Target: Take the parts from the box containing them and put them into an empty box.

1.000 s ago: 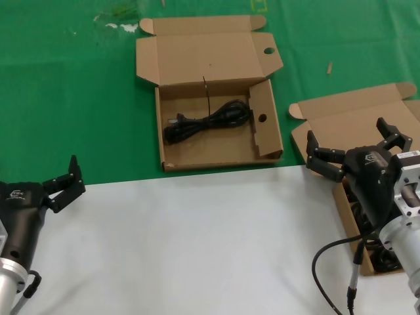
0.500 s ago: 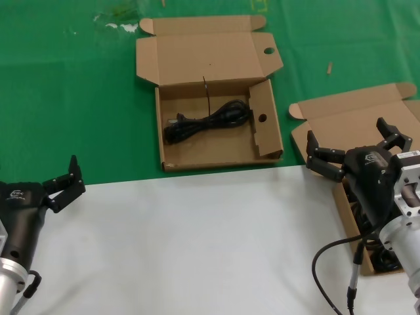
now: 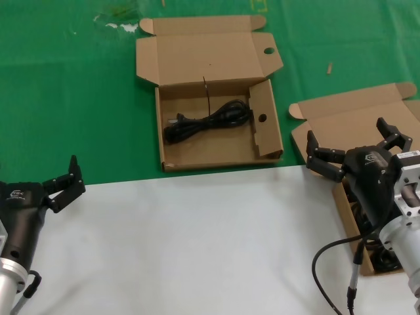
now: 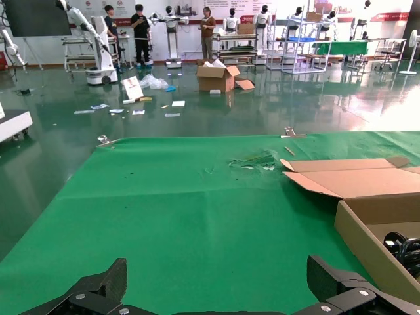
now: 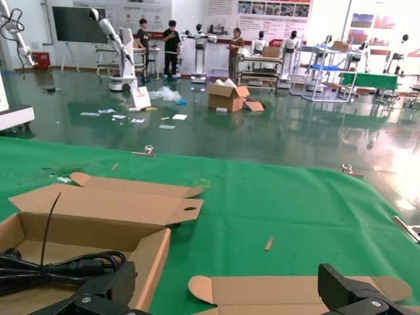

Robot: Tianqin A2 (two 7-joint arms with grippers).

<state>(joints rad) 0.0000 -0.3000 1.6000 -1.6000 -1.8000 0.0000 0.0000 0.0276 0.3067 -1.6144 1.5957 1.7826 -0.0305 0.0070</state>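
Starting on your left, the left gripper (image 3: pixel 63 182) is hovering low over the white tabletop (image 3: pixel 197 243) with its fingers spread open and nothing between them. That arm is reaching forward from the near left corner, angled toward the green mat (image 3: pixel 65 98), and looks parked; it is waiting well short of either box.

Ahead of it and off to its right, the box with round holes (image 3: pixel 216 98) is lying open on the mat, lid folded back away from you. One coiled black cord (image 3: pixel 207 122) is resting diagonally on its floor, so this box is no longer bare, and I judge a first transfer is already done. The side flap with its hole is standing up along the cord's right side, which you will need to clear on any drop.

Moving right, the right gripper (image 3: pixel 351 157) is holding wide open and empty, poised directly over the plain-lidded box (image 3: pixel 348 118). That box is sitting just beneath and behind the gripper, lid laid back. The arm is coming up from the near right corner, wrist tipped forward, its bulk hiding most of the box's inside. Dark cords (image 3: pixel 384 259) are showing in the near end, below the wrist. The open fingers and this position suggest you are lining up the next pick.
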